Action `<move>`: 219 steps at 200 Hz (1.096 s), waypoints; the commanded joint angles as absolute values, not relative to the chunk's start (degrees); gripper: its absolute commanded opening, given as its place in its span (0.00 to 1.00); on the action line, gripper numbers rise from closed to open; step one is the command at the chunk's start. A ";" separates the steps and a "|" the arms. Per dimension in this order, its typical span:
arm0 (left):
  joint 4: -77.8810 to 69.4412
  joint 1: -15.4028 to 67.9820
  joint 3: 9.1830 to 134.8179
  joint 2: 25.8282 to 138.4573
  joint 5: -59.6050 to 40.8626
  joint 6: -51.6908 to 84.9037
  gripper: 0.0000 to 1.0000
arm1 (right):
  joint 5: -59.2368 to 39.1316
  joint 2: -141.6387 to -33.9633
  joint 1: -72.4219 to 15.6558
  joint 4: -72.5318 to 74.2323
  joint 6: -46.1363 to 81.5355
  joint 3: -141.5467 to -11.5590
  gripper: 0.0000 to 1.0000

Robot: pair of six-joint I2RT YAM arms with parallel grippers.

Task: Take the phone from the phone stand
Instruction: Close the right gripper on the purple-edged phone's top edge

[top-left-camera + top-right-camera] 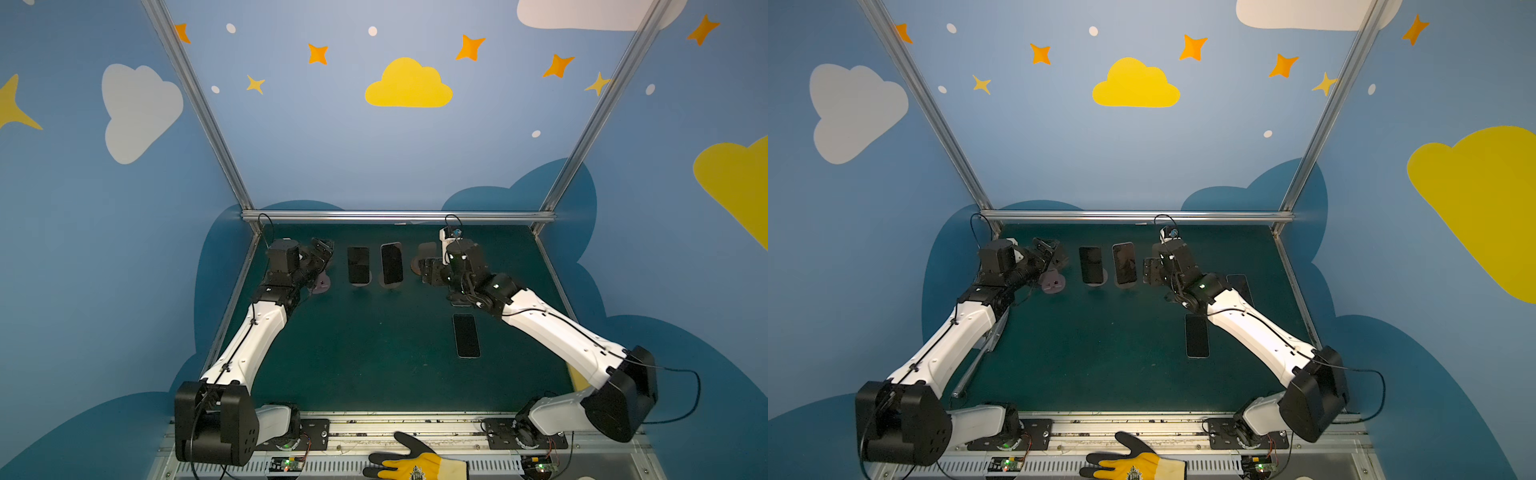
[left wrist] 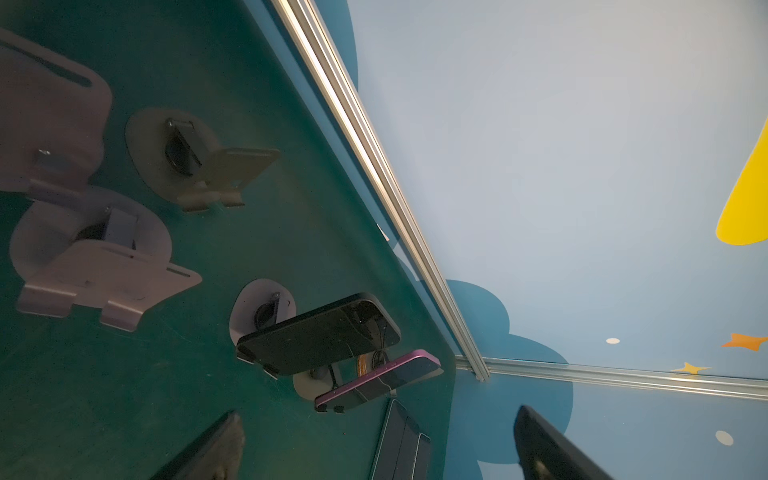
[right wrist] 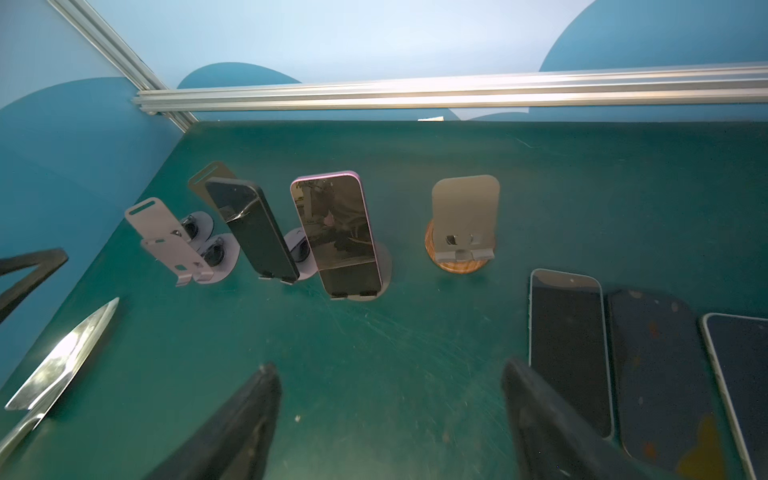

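Two phones lean on stands at the back middle of the green table. One is a black phone. To its right stands a pink-edged phone on a grey phone stand. My right gripper hovers just right of the pink-edged phone, open, with only table between its fingers. My left gripper is raised left of the black phone, wide open and holding nothing.
An empty wood-based stand sits right of the phones, and empty purple stands sit left of them. Three phones lie flat beside my right gripper, another nearer the front. Aluminium rail bounds the back; a glove lies at the front.
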State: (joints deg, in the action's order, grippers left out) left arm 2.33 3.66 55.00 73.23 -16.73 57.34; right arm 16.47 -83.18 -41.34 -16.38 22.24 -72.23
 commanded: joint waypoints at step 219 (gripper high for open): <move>2.46 6.69 57.66 77.00 -20.92 57.04 1.00 | 16.15 -125.99 -41.64 -20.00 17.50 -113.81 0.92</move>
